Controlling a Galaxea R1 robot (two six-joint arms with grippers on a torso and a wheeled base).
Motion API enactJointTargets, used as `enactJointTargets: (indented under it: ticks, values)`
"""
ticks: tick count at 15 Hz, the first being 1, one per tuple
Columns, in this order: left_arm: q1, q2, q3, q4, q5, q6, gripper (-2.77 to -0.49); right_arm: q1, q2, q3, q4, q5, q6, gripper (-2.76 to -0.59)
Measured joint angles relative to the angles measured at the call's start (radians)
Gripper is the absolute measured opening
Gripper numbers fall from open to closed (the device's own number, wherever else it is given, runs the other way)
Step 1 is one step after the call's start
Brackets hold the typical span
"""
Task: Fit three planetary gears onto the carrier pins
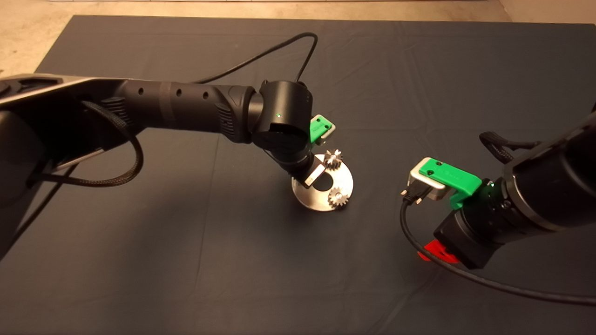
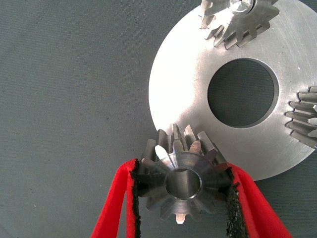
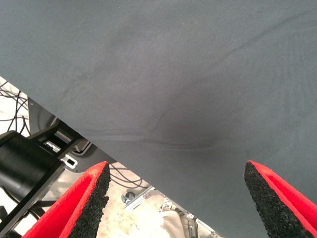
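The third planetary gear, a shiny straight-toothed wheel with an open centre hole, sat clamped between the black pads of the left gripper, one red finger pressing on each side of its teeth. In the left wrist view it hung over the rim of the carrier disc, a flat silver plate with a large centre hole, overlapping the disc's edge; whether it touched the disc or a pin could not be told. Two more planetary gears were seated on the disc: one at the upper edge of that view, with the silver top of a carrier pin showing in its bore, and one cut off by the right edge. In the head view the disc lay near the centre of the dark mat, with the two seated gears at its upper side and lower side, and the left arm reached in from the left edge and covered the disc's left part. The right gripper waited at the right of the head view, well apart from the disc, its fingers spread wide over bare mat near the mat's edge.
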Motion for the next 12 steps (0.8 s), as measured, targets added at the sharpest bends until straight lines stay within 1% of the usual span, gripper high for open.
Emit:
enactJointTargets:
  ticks: [12]
  values:
    - [0.003,0.000,0.000,-0.001,0.000,-0.022,-2.46,0.000,0.000,-0.004,0.000,0.000,0.000,-1.36]
